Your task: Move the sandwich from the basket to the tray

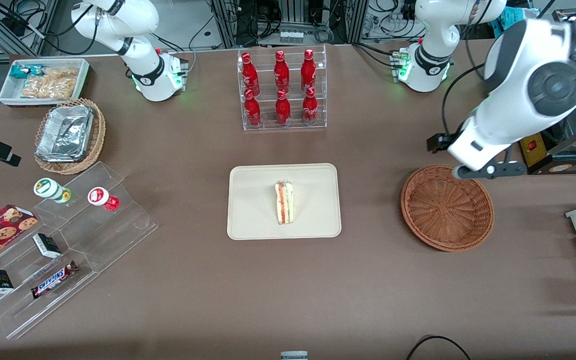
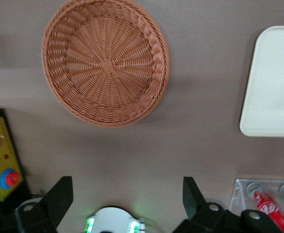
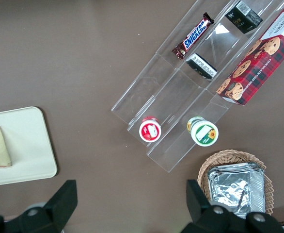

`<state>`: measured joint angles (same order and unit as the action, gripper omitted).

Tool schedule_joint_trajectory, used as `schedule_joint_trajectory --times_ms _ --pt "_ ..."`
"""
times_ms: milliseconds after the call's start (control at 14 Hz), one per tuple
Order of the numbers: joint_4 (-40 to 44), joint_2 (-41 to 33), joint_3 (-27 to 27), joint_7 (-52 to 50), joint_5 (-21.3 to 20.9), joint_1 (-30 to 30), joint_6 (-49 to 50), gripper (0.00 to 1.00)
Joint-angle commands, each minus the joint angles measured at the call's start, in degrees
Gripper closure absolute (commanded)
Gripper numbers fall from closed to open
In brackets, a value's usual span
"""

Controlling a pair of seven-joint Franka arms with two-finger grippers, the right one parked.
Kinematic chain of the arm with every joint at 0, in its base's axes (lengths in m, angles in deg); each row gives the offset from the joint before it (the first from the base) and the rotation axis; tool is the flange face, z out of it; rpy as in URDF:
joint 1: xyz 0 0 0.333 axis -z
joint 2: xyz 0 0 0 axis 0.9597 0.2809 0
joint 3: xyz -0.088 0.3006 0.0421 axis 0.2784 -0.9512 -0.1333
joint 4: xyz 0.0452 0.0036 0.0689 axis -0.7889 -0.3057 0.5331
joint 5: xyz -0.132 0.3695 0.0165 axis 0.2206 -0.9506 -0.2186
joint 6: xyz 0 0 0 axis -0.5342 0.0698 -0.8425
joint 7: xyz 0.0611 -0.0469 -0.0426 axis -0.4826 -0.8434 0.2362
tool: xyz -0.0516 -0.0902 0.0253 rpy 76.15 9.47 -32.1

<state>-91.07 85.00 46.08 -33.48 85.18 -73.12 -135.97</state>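
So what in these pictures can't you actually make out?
- Tool: in the front view the working arm's own body hides part of it; the left wrist view shows its fingers spread and empty, above the table near the basket.
- Tray: cut off by the edge in the left wrist view, so the sandwich on it is missing there.
- Sandwich wrapping: too small to tell in the front view.

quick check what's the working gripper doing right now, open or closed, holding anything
Left gripper: open, holding nothing, raised above the table beside the empty basket. The sandwich lies on the tray.
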Motion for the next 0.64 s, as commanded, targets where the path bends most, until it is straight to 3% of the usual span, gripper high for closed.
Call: schedule_joint_trajectory --times_ms 0,286,571 --pt "-1.4 -5.5 -6.3 8.2 1.1 0.6 0.4 0.0" --pt "0.8 -7.7 -12.4 8.9 2.8 0.9 0.3 0.0" --pt "1.3 -7.8 -13.6 11.8 3.9 0.9 0.6 0.0"
